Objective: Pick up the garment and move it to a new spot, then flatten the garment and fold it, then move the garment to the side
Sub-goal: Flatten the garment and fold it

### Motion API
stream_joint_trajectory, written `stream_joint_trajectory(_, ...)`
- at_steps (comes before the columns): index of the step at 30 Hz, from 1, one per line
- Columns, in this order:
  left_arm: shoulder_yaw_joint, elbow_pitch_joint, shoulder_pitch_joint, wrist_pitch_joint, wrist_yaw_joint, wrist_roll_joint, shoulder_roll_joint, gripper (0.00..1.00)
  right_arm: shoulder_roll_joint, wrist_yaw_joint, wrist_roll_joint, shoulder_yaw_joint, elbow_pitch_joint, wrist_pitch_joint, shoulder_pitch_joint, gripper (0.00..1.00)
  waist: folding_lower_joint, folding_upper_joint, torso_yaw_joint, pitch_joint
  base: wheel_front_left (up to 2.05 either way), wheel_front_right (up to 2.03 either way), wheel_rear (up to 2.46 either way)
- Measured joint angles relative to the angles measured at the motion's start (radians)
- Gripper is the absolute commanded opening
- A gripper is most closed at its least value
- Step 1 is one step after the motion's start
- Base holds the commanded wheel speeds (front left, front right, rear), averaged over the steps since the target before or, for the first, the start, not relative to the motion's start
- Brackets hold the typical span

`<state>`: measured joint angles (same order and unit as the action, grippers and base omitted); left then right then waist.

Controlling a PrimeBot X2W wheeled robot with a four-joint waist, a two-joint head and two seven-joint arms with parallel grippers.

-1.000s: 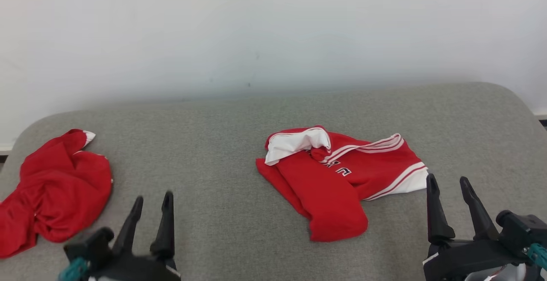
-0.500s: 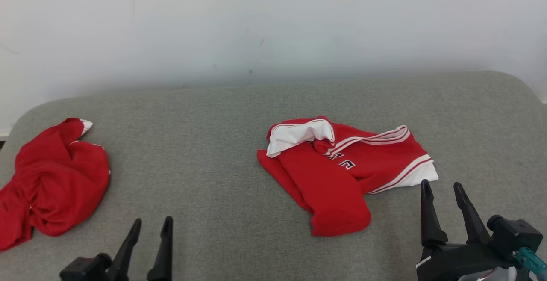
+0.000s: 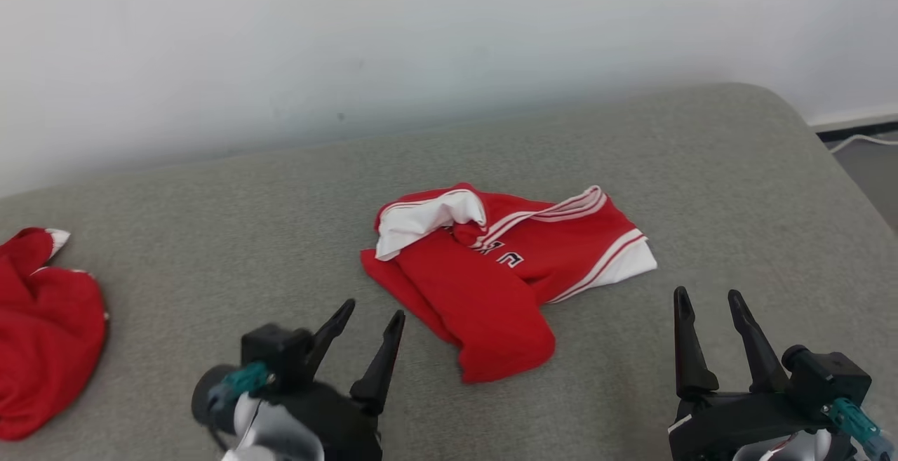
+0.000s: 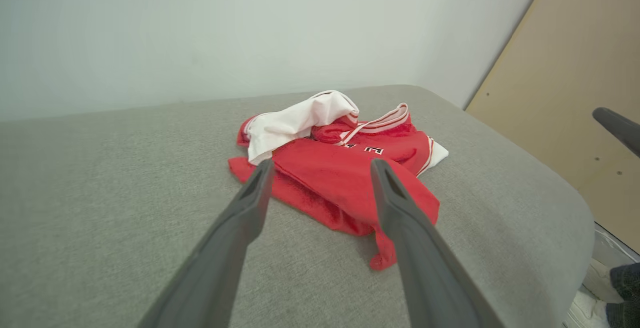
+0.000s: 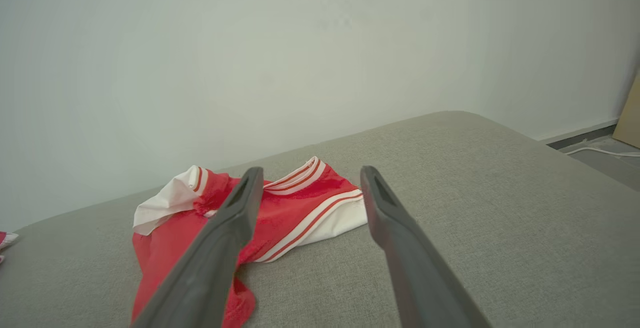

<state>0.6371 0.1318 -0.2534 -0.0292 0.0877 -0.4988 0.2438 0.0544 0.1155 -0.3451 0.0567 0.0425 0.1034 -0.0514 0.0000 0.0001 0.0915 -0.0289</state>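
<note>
Far to the left, well apart from the rest, a second red cloth, bunched. Near the middle of the grey cloth-covered table top, round-cornered: the red garment, crumpled, white flap turned out, white stripes along its hems. Just short of its near edge, left gripper, fingers spread, grasping nothing. Right gripper likewise spread and empty, near the white hem. Behind, plain pale wall — at right, a tan board.
</note>
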Motion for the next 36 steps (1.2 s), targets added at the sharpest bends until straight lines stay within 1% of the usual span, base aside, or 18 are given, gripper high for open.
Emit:
stream_joint_trajectory(5, 0.024, 0.098, -0.109, 0.091, -0.003, 0.001, -0.058, 1.00, 0.000, 0.000, 0.003, 0.002, 0.008, 0.004, -0.005, 1.00, 0.0001, 0.0000, 0.062, -0.011, 0.00, 0.00, 0.00)
stream_joint_trajectory(6, 0.024, 0.115, -0.131, 0.103, -0.009, -0.002, -0.072, 1.00, 0.000, 0.000, 0.003, 0.002, 0.012, 0.009, -0.008, 1.00, 0.0000, 0.0000, 0.075, -0.014, 0.00, 0.00, 0.00)
stream_joint_trajectory(10, 0.015, 0.193, -0.219, 0.147, -0.010, -0.021, -0.126, 1.00, 0.000, 0.000, 0.003, 0.001, 0.019, 0.013, -0.029, 1.00, 0.0001, 0.0001, 0.129, -0.030, 0.00, 0.00, 0.00)
stream_joint_trajectory(12, 0.000, 0.241, -0.250, 0.170, -0.008, -0.023, -0.139, 1.00, -0.001, 0.000, 0.003, 0.000, 0.023, 0.019, -0.036, 1.00, 0.0000, 0.0000, 0.156, -0.039, 0.00, 0.00, 0.00)
stream_joint_trajectory(17, -0.052, 0.350, -0.313, 0.201, 0.019, -0.015, -0.137, 1.00, -0.002, 0.000, 0.002, 0.004, 0.026, 0.026, -0.038, 1.00, 0.0001, 0.0000, 0.226, -0.067, 0.00, 0.00, 0.00)
stream_joint_trajectory(21, -0.099, 0.409, -0.337, 0.211, 0.028, -0.014, -0.120, 1.00, -0.003, 0.000, 0.000, 0.020, 0.022, 0.029, -0.021, 1.00, 0.0001, 0.0000, 0.283, -0.093, 0.00, 0.00, 0.00)
stream_joint_trajectory(23, -0.104, 0.439, -0.353, 0.220, 0.030, -0.009, -0.118, 1.00, -0.005, 0.000, -0.008, 0.021, 0.022, 0.029, -0.010, 1.00, 0.0001, 0.0000, 0.310, -0.106, 0.00, 0.00, 0.00)
stream_joint_trajectory(25, -0.105, 0.467, -0.381, 0.225, 0.035, 0.000, -0.129, 1.00, -0.005, 0.000, -0.011, 0.017, 0.020, 0.034, -0.005, 1.00, 0.0001, 0.0000, 0.334, -0.122, 0.00, 0.00, 0.00)
stream_joint_trajectory(29, -0.115, 0.526, -0.451, 0.227, 0.035, 0.022, -0.161, 1.00, -0.005, 0.000, -0.021, 0.012, 0.013, 0.041, 0.000, 1.00, 0.0002, 0.0001, 0.365, -0.161, 0.00, 0.00, 0.00)
stream_joint_trajectory(34, -0.146, 0.591, -0.487, 0.213, 0.036, 0.050, -0.155, 1.00, -0.007, 0.000, -0.025, 0.022, -0.006, 0.047, 0.025, 1.00, 0.0002, 0.0001, 0.383, -0.192, 0.00, 0.00, 0.00)
stream_joint_trajectory(36, -0.172, 0.627, -0.496, 0.205, 0.036, 0.066, -0.157, 1.00, -0.008, 0.000, -0.027, 0.020, -0.007, 0.052, 0.035, 1.00, 0.0002, 0.0001, 0.389, -0.201, 0.00, 0.00, 0.00)
